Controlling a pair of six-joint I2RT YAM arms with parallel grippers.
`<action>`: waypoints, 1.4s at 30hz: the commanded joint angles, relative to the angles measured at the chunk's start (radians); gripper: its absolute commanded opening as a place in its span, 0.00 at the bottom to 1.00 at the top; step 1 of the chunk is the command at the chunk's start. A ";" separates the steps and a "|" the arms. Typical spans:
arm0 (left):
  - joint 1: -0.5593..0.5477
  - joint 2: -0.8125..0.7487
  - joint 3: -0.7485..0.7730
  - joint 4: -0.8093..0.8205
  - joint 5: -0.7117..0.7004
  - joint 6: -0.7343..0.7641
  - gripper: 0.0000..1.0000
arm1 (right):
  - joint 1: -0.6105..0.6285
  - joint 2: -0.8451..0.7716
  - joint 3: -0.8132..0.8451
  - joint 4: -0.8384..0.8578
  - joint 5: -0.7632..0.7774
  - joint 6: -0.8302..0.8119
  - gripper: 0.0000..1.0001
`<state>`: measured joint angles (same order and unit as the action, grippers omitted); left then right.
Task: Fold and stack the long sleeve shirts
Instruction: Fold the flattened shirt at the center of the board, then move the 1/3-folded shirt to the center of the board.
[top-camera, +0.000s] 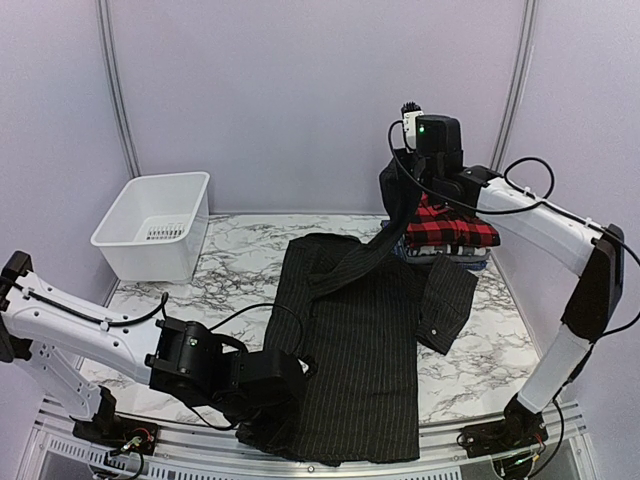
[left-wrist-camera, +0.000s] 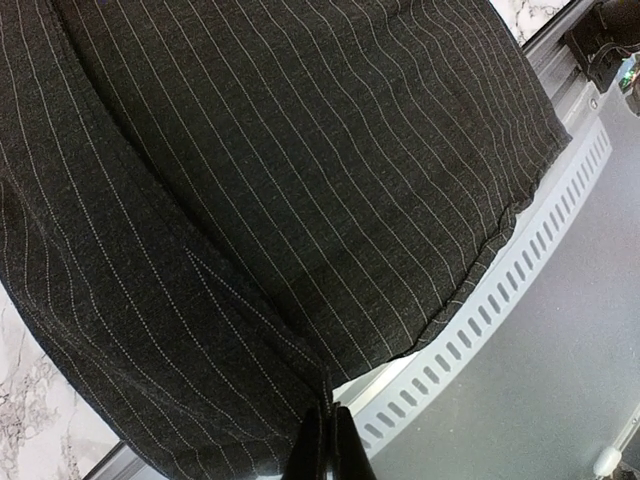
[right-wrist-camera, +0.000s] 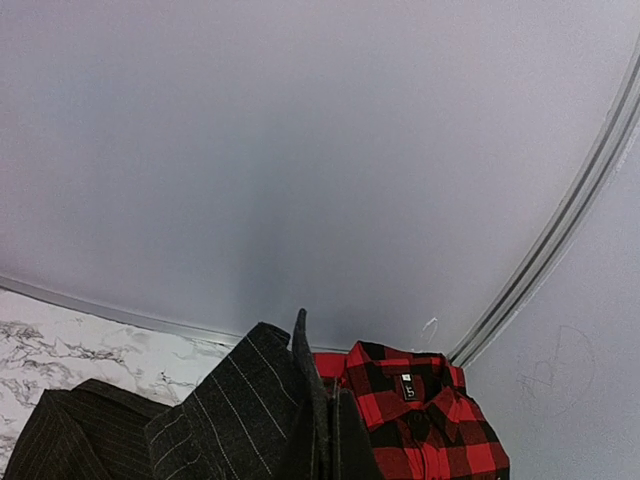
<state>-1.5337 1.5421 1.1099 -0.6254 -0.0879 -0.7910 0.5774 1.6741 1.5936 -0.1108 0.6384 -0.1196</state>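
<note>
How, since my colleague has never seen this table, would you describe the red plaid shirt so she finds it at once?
Start at the marble table and go to its far right corner, where a pile of folded shirts sits. The red plaid shirt lies on top. It is the only red thing there; the black pinstriped shirt spread out in front is dark.

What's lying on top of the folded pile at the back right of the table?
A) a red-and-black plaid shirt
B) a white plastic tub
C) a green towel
A: the red-and-black plaid shirt is the top layer of the folded pile, while the white tub stands apart at the table's far left.
</note>
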 joint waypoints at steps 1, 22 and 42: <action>0.009 0.024 0.012 0.042 0.041 0.028 0.00 | -0.009 -0.046 0.005 -0.018 -0.004 0.034 0.00; 0.303 -0.106 -0.009 0.132 0.106 0.101 0.53 | 0.041 -0.234 -0.288 -0.049 -0.294 0.253 0.00; 0.865 0.640 0.596 0.437 0.270 0.285 0.34 | 0.062 -0.110 -0.592 0.068 -0.460 0.432 0.00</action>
<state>-0.7067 2.0693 1.6096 -0.2684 0.1299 -0.5106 0.6327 1.4952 1.0023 -0.1028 0.2161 0.2710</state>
